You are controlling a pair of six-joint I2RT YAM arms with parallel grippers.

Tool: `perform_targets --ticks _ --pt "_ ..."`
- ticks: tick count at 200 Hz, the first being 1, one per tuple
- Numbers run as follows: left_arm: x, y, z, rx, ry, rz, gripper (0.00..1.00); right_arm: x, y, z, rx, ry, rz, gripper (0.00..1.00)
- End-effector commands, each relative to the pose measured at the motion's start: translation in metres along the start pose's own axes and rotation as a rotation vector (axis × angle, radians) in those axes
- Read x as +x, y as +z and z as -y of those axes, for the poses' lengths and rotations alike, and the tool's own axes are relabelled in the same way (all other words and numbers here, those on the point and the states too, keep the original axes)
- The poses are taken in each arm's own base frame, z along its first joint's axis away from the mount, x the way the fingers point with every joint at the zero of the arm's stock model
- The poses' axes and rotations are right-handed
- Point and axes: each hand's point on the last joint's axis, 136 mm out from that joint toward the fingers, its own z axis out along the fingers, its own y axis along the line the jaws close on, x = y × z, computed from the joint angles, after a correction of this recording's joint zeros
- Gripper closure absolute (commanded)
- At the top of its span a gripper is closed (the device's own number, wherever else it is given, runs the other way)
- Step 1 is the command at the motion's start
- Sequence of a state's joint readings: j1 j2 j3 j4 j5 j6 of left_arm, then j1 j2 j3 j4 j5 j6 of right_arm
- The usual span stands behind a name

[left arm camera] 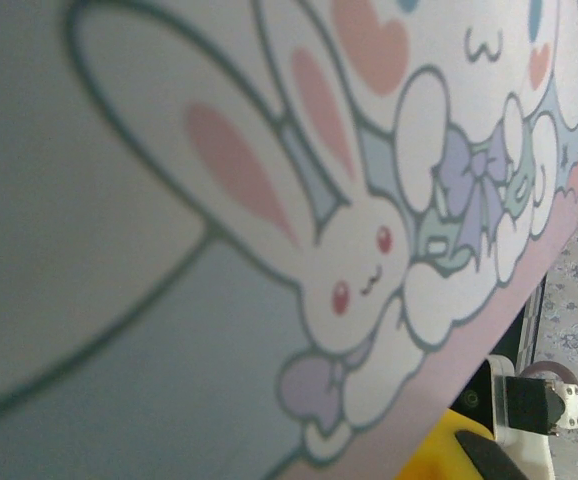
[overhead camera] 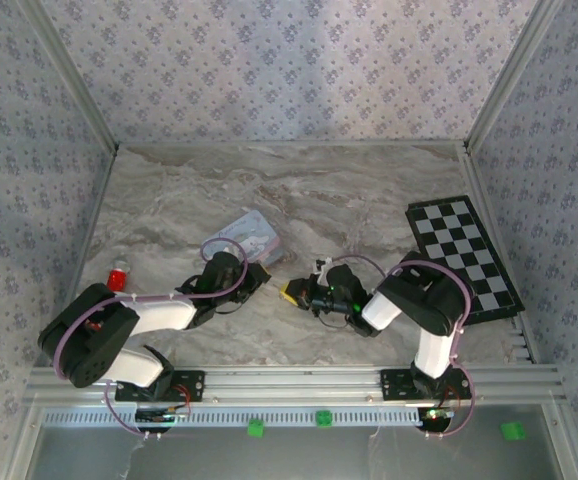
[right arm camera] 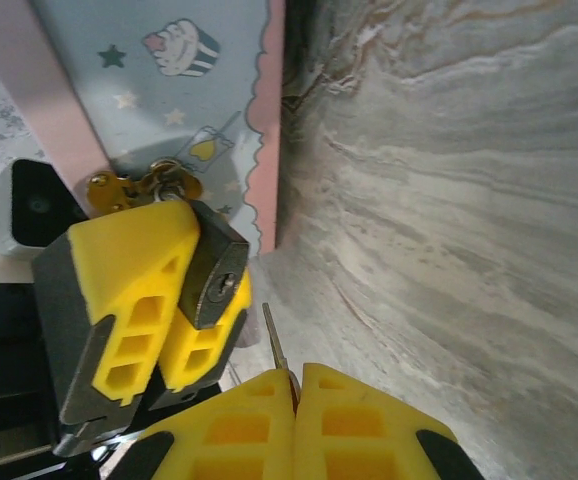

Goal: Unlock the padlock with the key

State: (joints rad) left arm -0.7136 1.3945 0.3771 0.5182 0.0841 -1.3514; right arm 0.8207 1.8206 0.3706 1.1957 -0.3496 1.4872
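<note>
In the right wrist view my left gripper (right arm camera: 194,265) has its yellow fingers (right arm camera: 129,290) shut on the small dark padlock (right arm camera: 214,275), whose keyhole faces the camera. Brass-coloured links (right arm camera: 139,187) hang at the padlock's top. My right gripper (right arm camera: 297,385) is shut on the key (right arm camera: 274,340). The thin blade sticks up with its tip just below and to the right of the keyhole, outside it. From above, the two grippers meet mid-table, the left (overhead camera: 259,275) and the right (overhead camera: 294,293). The pale blue cartoon tin (left arm camera: 219,250) stands right behind the padlock.
The tin (overhead camera: 247,236) lies just beyond the left gripper. A chessboard (overhead camera: 464,255) sits at the right side of the marble table (overhead camera: 299,190). A small red object (overhead camera: 118,277) stands near the left wall. Patterned walls enclose three sides.
</note>
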Motion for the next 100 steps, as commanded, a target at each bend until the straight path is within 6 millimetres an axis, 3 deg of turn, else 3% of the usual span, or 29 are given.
perform_targets --ticks 1,18,52,100 --pt "0.01 0.002 0.01 0.033 -0.054 -0.062 1.0 0.001 0.001 -0.006 -0.054 0.063 -0.026 1.0" --pt "0.01 0.003 0.012 0.047 -0.062 -0.065 1.0 0.0 0.001 -0.014 -0.101 0.08 -0.03 1.0" --pt "0.01 0.003 0.017 0.052 -0.057 -0.07 1.0 -0.001 0.001 -0.005 -0.083 0.107 -0.026 1.0" --pt "0.009 0.002 0.014 0.045 -0.061 -0.067 1.0 -0.004 -0.003 -0.018 -0.118 0.099 -0.043 1.0"
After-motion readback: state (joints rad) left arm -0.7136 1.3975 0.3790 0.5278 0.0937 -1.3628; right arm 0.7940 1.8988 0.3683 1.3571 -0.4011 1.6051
